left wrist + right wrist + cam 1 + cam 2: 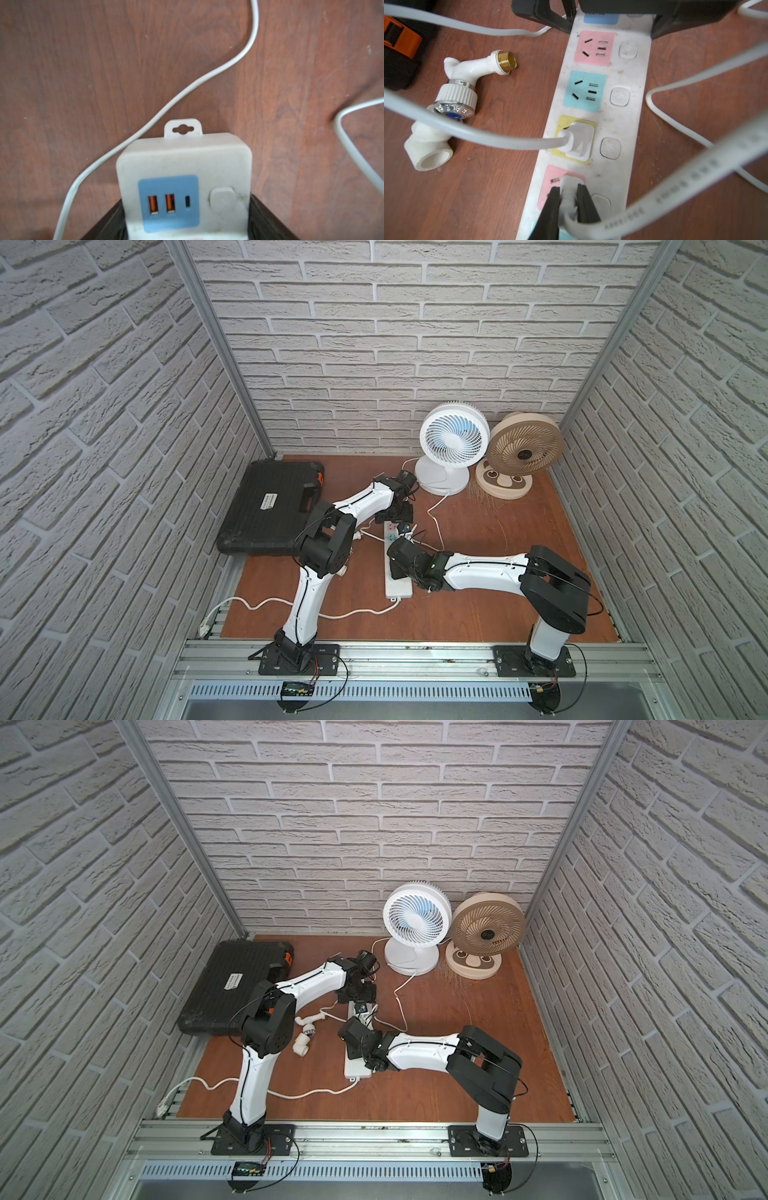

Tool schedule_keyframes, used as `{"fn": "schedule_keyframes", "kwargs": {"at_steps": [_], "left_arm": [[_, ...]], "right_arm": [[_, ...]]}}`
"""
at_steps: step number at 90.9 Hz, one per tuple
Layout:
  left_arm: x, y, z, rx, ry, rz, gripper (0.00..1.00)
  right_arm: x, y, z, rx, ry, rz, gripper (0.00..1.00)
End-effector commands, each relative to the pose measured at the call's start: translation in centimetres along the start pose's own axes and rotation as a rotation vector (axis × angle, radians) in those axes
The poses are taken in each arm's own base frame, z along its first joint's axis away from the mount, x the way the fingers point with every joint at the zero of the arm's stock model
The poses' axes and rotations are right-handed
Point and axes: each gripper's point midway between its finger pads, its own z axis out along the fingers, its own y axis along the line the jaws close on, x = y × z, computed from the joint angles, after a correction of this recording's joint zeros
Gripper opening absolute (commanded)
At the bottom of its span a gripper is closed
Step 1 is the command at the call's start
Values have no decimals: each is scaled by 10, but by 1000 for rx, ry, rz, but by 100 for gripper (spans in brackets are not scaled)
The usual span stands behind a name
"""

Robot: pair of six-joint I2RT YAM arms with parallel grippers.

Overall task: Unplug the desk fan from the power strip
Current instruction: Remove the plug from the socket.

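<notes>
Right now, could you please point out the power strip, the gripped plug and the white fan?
power strip (633,116): right wrist view, bare white casing.
gripped plug (571,184): right wrist view, plug body.
white fan (453,439): a top view, front grille.

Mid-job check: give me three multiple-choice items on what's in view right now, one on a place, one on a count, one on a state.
1. Relative to the power strip, the tap fitting lies:
A) on top of it
B) beside it on the table
C) hanging above it

2. Plugs sitting in the strip's sockets, in the right wrist view:
A) none
B) four
C) two

3. The right gripper is:
A) shut on a white plug in a pink socket
B) open above the strip
C) resting on bare wood

Answers:
1 B: it rests on the wood, clear of the strip's edge.
2 C: one in the yellow socket, one in the pink.
3 A: both fingers press the plug's sides.
</notes>
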Motion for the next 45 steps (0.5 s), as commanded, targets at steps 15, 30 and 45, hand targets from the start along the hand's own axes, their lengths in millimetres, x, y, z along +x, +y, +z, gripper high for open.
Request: {"fn": "schedule_keyframes", "kwargs": {"at_steps": [15, 30, 45], "left_arm": [[45, 28, 38, -90, 169, -6, 0], [45, 28, 39, -85, 170, -7, 0], [45, 26, 40, -79, 172, -9, 0]], "right_arm": [[-1, -1, -2, -3, 6, 15, 3], [-2, 0, -1, 43, -4, -41, 3], [-4, 4, -2, 87, -29, -98, 3]]}}
